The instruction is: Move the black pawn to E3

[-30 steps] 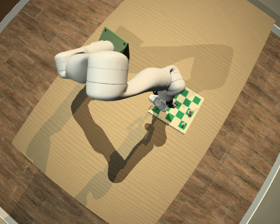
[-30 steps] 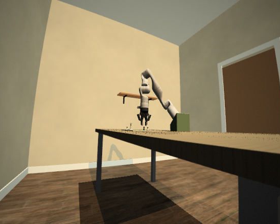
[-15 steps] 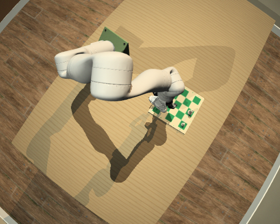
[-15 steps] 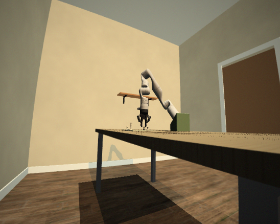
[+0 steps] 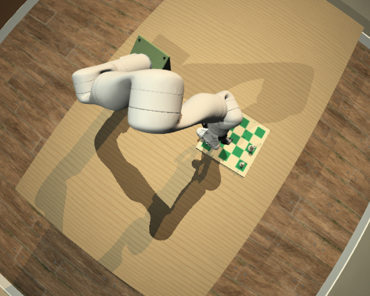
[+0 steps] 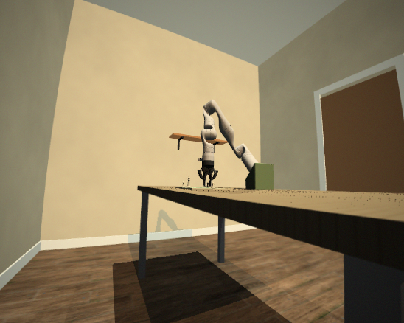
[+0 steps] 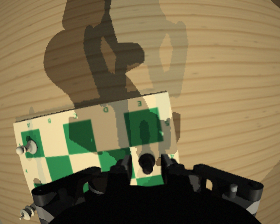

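A small green-and-cream chessboard (image 5: 245, 174) (image 7: 153, 104) (image 6: 183, 187) lies on the wooden table. The black pawn (image 7: 145, 161) stands on a cream square near the board's edge, seen in the wrist view. My gripper (image 7: 146, 163) (image 5: 224, 139) (image 6: 208, 183) hangs low over it, with one finger on each side of the pawn. The fingers are part open and I see a gap to the pawn on both sides. In the top view the arm hides the pawn. Two white pieces (image 5: 252, 147) (image 5: 242, 165) stand upright at the far side of the board; one white piece (image 7: 31, 144) (image 6: 188, 181) also shows in the other two views.
A green box (image 5: 150, 52) (image 6: 261, 176) carries the arm's base at the back of the table. A wall shelf (image 6: 187, 136) hangs behind the arm. The board sits near one table edge.
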